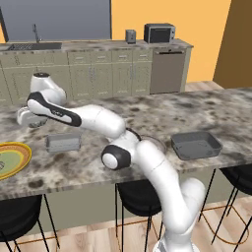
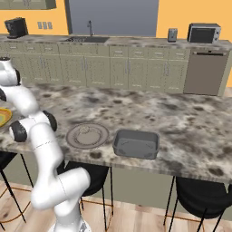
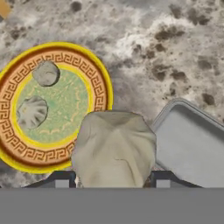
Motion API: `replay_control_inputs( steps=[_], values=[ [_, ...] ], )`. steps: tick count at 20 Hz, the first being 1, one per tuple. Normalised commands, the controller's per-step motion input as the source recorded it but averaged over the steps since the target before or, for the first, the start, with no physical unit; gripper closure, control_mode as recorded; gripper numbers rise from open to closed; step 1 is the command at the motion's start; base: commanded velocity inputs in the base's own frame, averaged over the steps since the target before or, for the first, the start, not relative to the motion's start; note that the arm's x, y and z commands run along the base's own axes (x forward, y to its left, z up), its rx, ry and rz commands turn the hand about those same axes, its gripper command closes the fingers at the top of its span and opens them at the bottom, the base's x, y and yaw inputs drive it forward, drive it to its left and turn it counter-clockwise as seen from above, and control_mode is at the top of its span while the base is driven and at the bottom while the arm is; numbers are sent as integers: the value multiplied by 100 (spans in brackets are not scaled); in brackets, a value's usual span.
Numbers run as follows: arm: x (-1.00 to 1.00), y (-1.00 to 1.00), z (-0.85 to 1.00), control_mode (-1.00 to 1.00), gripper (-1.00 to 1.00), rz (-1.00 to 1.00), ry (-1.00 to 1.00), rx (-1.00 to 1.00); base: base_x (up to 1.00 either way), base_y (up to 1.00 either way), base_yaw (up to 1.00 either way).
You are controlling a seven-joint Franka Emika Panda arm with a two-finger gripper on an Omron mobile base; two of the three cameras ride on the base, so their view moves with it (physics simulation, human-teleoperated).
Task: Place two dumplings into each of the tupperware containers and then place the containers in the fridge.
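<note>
The gripper (image 3: pixel 112 183) is clamped on one dumpling (image 3: pixel 114 148), a pale lump held between its two dark fingertips (image 3: pixel 61 179), above the marbled island counter (image 1: pixel 147 115). The held dumpling hangs over the gap between a yellow patterned plate (image 3: pixel 98 83) and a grey tupperware container (image 3: pixel 192 144). Two more dumplings lie on that plate, one (image 3: pixel 46 73) farther off and one (image 3: pixel 31 112) closer, apart from each other.

From the left base view, this tupperware container (image 1: pixel 63 142) lies with its long axis left to right, just right of the yellow plate at the counter's left end. The second tupperware container (image 1: pixel 196 145) sits well apart to the right, close to the near edge, its long side running along that edge. Between the two stands a round grey plate (image 2: pixel 72 136) bearing one more dumpling (image 2: pixel 86 132). The far half of the counter is open.
</note>
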Motion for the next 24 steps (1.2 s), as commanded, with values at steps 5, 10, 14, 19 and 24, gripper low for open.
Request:
replay_control_inputs(
  steps=[5, 10, 14, 19, 24],
  values=[
    [-23, -100, -33, -100, 100, -9, -1, 0, 0, 0, 0],
    [-34, -100, -58, -100, 100, -12, -6, 1, 0, 0, 0],
    [-30, -100, -40, -100, 100, -12, -7, 4, 0, 0, 0],
    [-15, -100, -20, -100, 100, -13, 0, 4, 0, 0, 0],
    [-2, -100, -3, -100, 100, -13, -3, 9, 0, 0, 0]
  ],
)
